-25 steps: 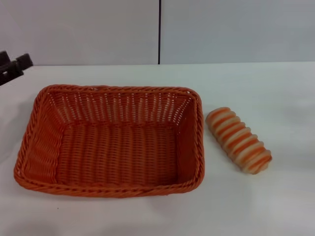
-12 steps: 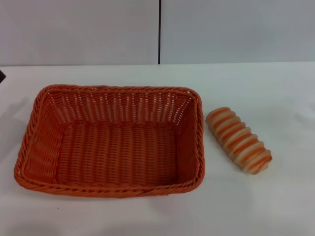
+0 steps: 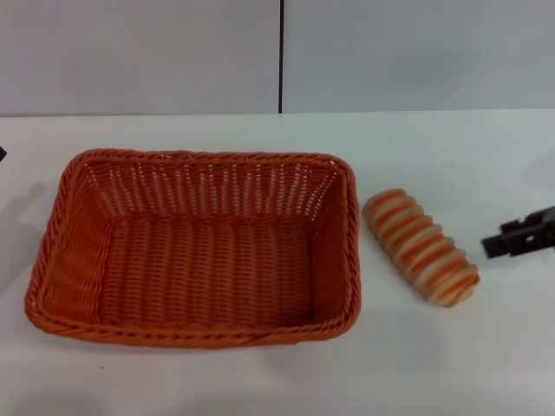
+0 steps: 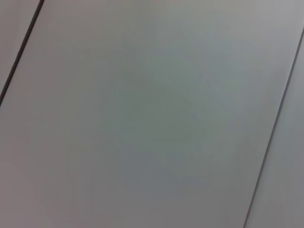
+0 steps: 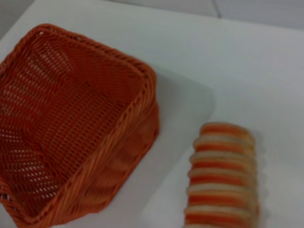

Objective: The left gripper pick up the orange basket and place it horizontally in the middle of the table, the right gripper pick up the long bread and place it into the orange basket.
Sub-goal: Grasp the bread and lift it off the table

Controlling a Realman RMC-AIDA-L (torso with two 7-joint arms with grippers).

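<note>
**Basket and bread on table, right gripper at edge**

You have the orange basket (image 3: 195, 251) sitting lengthwise on the white table (image 3: 434, 364), nothing inside. Long bread (image 3: 420, 247) lies just beside its right end, apart. Right gripper (image 3: 520, 236) sits near the bread; you cannot tell its grip. Nothing lies between them.

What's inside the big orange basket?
Nothing: the orange basket shows only its bare woven bottom. The long bread lies outside it on the table. Whatever is under the basket is hidden.

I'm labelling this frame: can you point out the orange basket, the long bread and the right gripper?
orange basket (image 3: 340, 165): head view, far right rim corner.
long bread (image 3: 420, 246): head view, middle of striped top.
right gripper (image 3: 519, 237): head view, dark tip at right edge.
</note>
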